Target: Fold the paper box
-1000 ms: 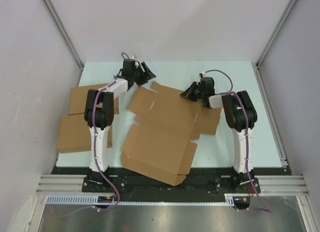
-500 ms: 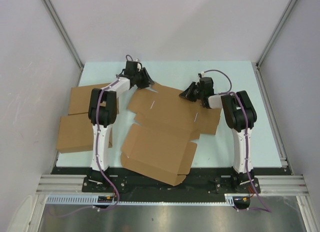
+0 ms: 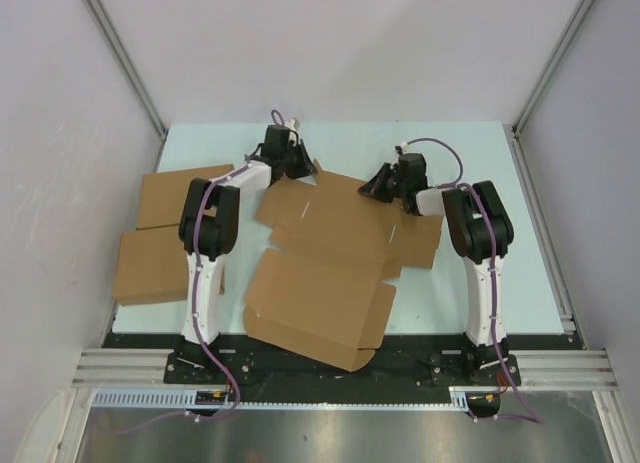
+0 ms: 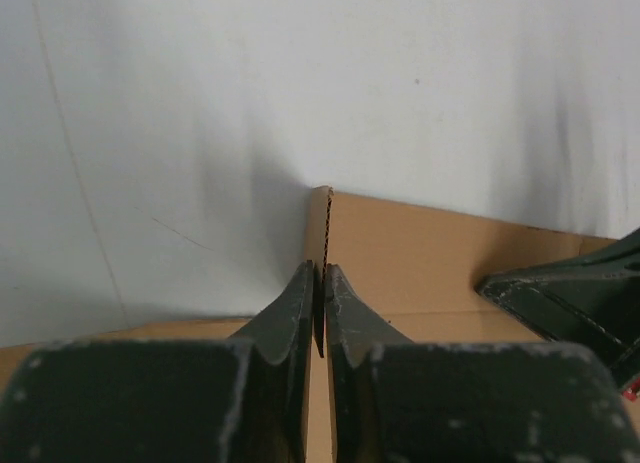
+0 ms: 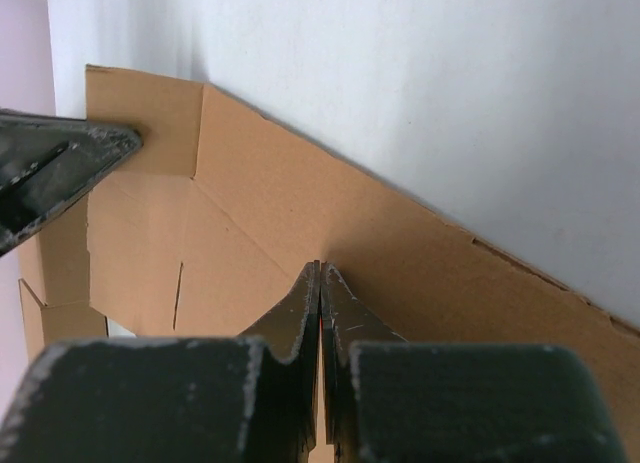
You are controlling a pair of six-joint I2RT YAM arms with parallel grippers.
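A pale grey wall (image 3: 60,133) is closing off the left side, with a slanting metal strut (image 3: 120,53) running along it down to the table (image 3: 470,153), whose top is showing a pale mint green. At the table's left edge two flat brown boxes (image 3: 160,195) are lying one behind the other, partly overhanging the edge.

Just beside them the left arm (image 3: 205,233) is reaching away from its base towards the far side. The left gripper (image 3: 300,165) is clamping a small flap (image 4: 318,223) at the far left corner of the paper box (image 3: 330,233). In the left wrist view the flap is standing on edge between the two pressed-together fingers (image 4: 290,303).

The paper box is lying opened out in the middle of the table, between the two arms. It is plain brown cardboard with creases and short slits showing, and its near panel is reaching the table's front edge.

At the sheet's far right edge the right gripper (image 3: 372,188) is resting clenched, its fingers (image 5: 345,303) pressed together with their tips over the cardboard. Whether any cardboard is caught between them is not clear. The right arm (image 3: 478,233) is bending back from there to its base.

A second strut (image 3: 555,58) is slanting down the pale right wall. Along the near edge a metal rail (image 3: 340,368) is carrying both bases.
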